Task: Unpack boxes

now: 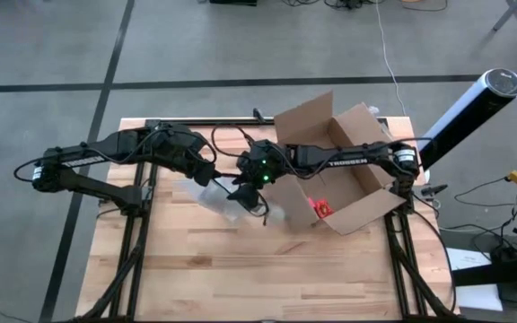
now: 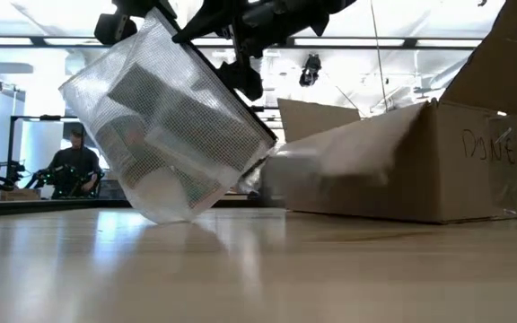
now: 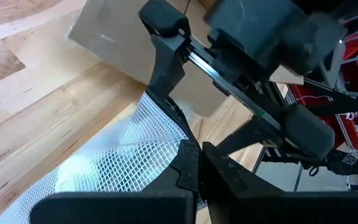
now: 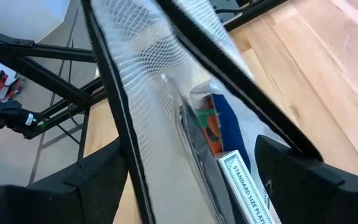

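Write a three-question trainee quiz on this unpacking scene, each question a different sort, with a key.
1. True or false: the mesh pouch lies flat on the table.
2. Which tool is shut on the pouch's edge? A) left tool B) right tool
3. Fill in: the red item lies inside the open cardboard ____.

Key
1. False: it hangs tilted, one lower corner at the tabletop.
2. A; the right tool's fingers stand open on either side of the pouch's mouth.
3. box
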